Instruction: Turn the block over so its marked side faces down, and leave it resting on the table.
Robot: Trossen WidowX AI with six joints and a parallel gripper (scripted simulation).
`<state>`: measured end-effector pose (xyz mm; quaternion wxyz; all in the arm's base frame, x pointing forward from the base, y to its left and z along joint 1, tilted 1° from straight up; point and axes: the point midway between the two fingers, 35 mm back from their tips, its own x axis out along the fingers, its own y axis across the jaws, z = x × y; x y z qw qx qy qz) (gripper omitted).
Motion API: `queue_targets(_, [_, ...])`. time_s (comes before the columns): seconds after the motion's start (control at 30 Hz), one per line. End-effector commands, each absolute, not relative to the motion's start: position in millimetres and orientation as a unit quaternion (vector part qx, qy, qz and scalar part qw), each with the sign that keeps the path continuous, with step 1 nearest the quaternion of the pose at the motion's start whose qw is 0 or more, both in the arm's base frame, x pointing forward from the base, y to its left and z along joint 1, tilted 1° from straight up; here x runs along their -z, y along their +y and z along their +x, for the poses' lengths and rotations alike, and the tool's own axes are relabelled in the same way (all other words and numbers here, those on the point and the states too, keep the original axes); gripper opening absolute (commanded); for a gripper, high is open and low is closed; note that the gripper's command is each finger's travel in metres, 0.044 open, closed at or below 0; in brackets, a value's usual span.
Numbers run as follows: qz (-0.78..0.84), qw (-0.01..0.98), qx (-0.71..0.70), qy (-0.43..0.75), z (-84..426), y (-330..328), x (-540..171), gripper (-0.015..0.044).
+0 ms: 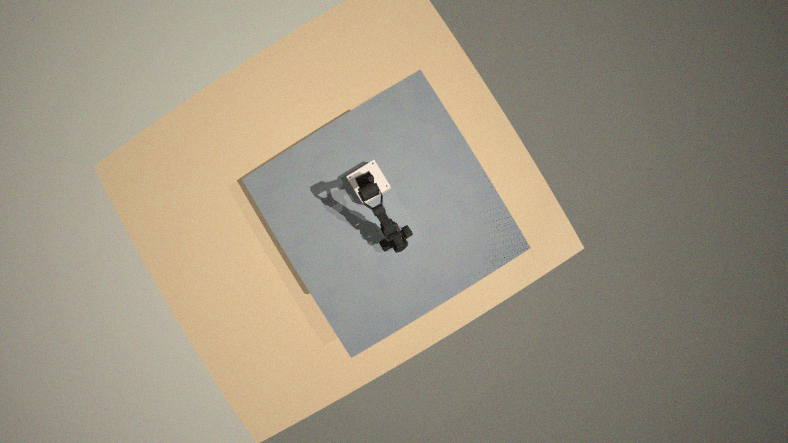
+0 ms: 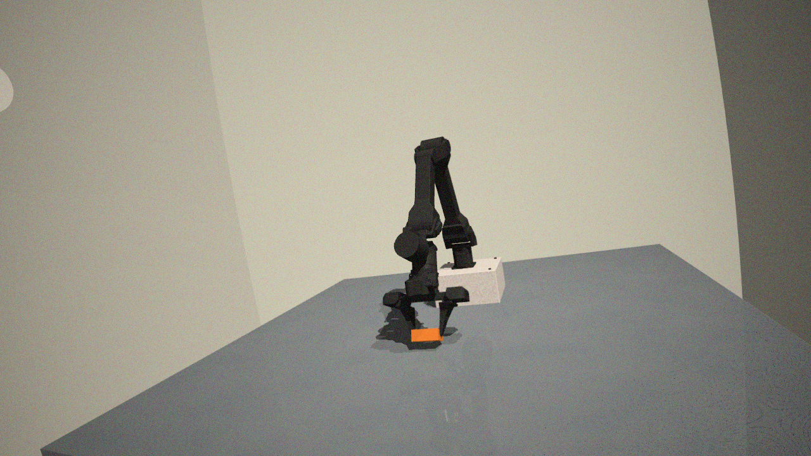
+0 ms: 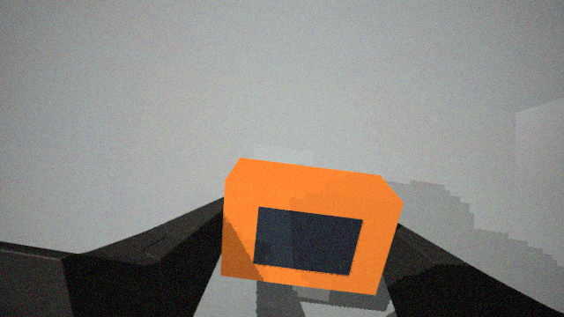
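The orange block (image 2: 420, 335) (image 3: 308, 180) is between the fingers of my gripper (image 2: 427, 330) (image 3: 304, 217), which is shut on it from both sides. In the wrist view its dark rectangular mark (image 3: 308, 242) faces the camera, towards the palm. In the exterior view a plain orange side shows and the mark is out of sight. A dark shadow lies just under the block there, and the block looks held slightly above the table (image 1: 441, 137) (image 2: 567, 374). In the top view the gripper hides the block.
The arm's pale box-shaped base (image 1: 381, 173) (image 2: 473, 287) stands behind the gripper in the exterior view. The arm (image 2: 424, 181) arches up from it and down to the gripper. Shadows of the arm fall on the table beside it. A tan floor (image 1: 181, 192) surrounds the table.
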<state>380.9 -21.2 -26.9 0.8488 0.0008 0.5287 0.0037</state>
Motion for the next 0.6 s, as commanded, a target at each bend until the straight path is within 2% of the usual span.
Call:
queue_targets(0.0, [0.002,0.868,-0.004,0.496,379.9,-20.7,21.9,0.0])
queue_targets(0.57, [0.002,0.903,-0.004,0.43,382.2,-20.9,28.5,0.0])
